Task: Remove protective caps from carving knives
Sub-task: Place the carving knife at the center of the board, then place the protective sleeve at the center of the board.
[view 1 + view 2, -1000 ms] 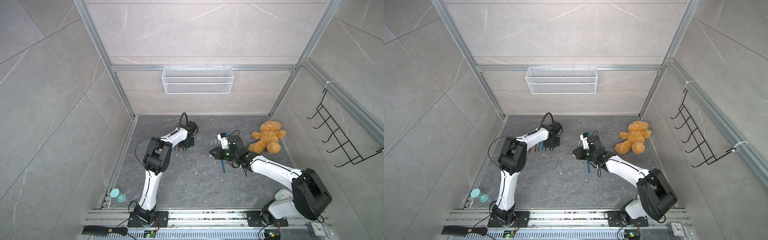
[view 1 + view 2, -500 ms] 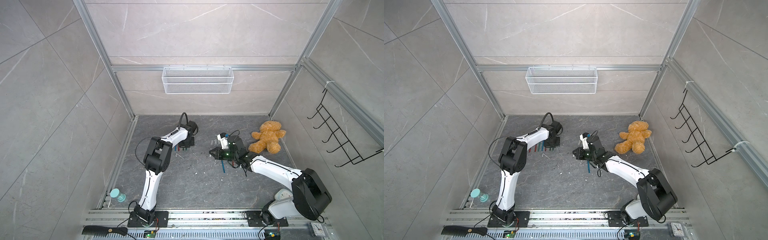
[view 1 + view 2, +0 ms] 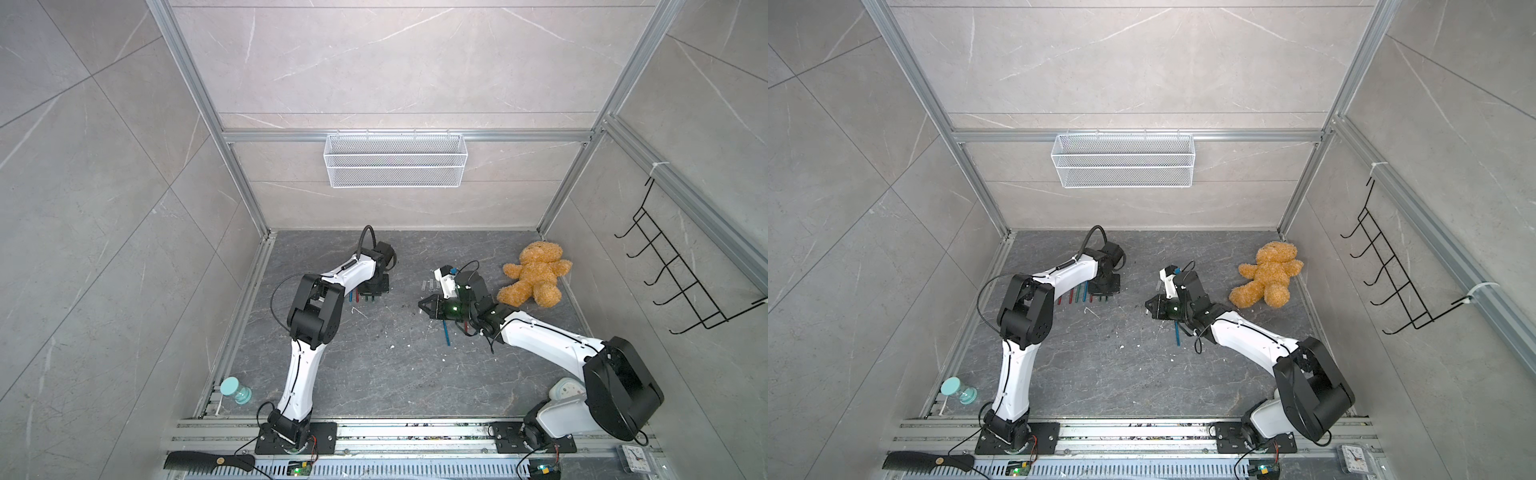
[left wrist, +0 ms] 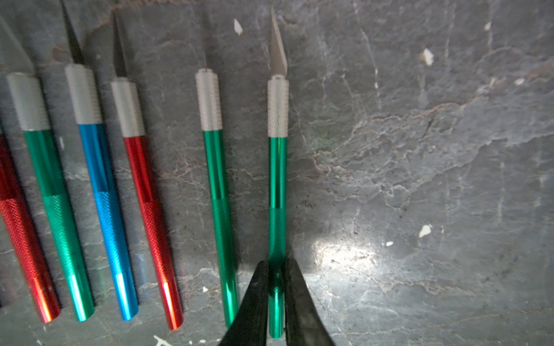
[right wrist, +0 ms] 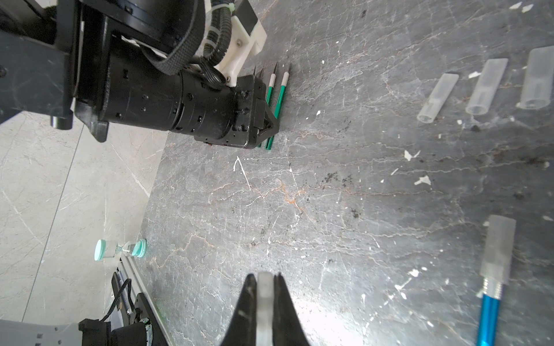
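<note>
The left gripper (image 4: 277, 265) stands narrow about the rear of a green carving knife (image 4: 278, 179), with a finger close on each side. Whether it presses the handle I cannot tell. That knife lies flat on the tabletop (image 4: 419, 179) with its blade bare. It sits at the end of a row of bare-bladed knives (image 4: 120, 194), just beside another green one.

The right gripper (image 5: 265, 277) is closed on a protective cap (image 5: 265, 299), well apart from the row. Beyond it, 3 loose caps (image 5: 487, 87) lie side by side, and near them lies 1 blue knife (image 5: 490, 311) with a fitted cap (image 5: 497, 248).

The step in hand looks like the put-down after a pull: knife into the row, cap to the others. Next, the left gripper should widen and lift straight up without dragging the blade. The right gripper should lay its cap beside the 3. After that the blue knife is due.
</note>
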`<control>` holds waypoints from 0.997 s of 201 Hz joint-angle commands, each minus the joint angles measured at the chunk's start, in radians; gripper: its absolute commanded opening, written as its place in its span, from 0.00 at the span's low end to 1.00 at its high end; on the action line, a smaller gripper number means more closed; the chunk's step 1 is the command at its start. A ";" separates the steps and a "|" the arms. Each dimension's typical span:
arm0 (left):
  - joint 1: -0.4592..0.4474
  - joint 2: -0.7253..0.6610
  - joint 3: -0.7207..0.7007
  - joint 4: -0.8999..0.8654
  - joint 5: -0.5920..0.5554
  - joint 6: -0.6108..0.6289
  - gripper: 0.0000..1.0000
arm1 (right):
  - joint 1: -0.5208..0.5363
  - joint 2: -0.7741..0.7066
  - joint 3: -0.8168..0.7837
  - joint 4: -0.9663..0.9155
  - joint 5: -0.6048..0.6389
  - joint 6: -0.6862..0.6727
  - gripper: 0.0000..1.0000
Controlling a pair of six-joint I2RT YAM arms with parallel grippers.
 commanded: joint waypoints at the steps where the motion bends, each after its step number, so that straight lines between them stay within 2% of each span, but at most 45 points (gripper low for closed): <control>1: 0.007 -0.004 0.042 -0.040 -0.003 0.003 0.16 | 0.007 0.001 -0.002 0.019 -0.003 -0.021 0.00; 74: 0.008 -0.052 0.125 -0.092 -0.018 0.014 0.21 | 0.007 -0.002 -0.003 0.014 0.002 -0.025 0.00; 107: 0.008 -0.099 0.162 -0.111 -0.018 0.023 0.27 | 0.008 0.002 0.000 0.008 0.010 -0.030 0.00; 160: 0.008 -0.244 0.185 -0.125 0.005 0.071 0.47 | 0.007 0.012 0.023 -0.041 0.062 -0.056 0.00; 200: 0.008 -0.420 0.051 -0.073 0.022 0.115 0.66 | 0.008 0.064 0.077 -0.098 0.087 -0.057 0.00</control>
